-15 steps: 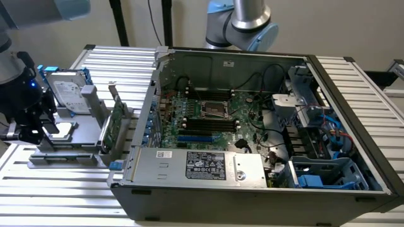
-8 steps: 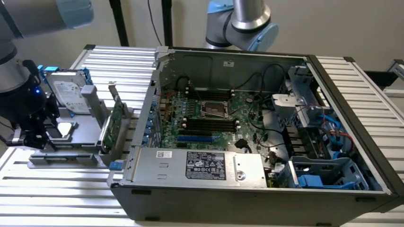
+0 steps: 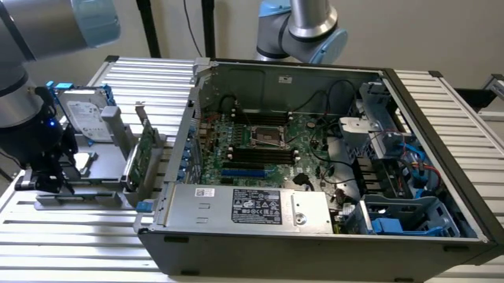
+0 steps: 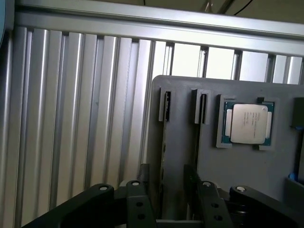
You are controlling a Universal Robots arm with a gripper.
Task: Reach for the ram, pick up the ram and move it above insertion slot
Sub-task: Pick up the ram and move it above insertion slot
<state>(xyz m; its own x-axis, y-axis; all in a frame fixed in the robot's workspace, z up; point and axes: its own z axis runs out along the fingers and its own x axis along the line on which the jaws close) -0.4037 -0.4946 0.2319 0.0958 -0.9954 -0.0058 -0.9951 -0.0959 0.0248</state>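
The gripper (image 4: pixel 166 176) hangs open over the grey holder (image 4: pixel 266 166), its fingers (image 4: pixel 144 175) either side of the ram (image 4: pixel 165 105). The ram stands on edge in a slot near the CPU (image 4: pixel 248 123). It likely handles as light, stiff and brittle (a thin board), so a gentle pinch on the flat faces near mid-length seems best.
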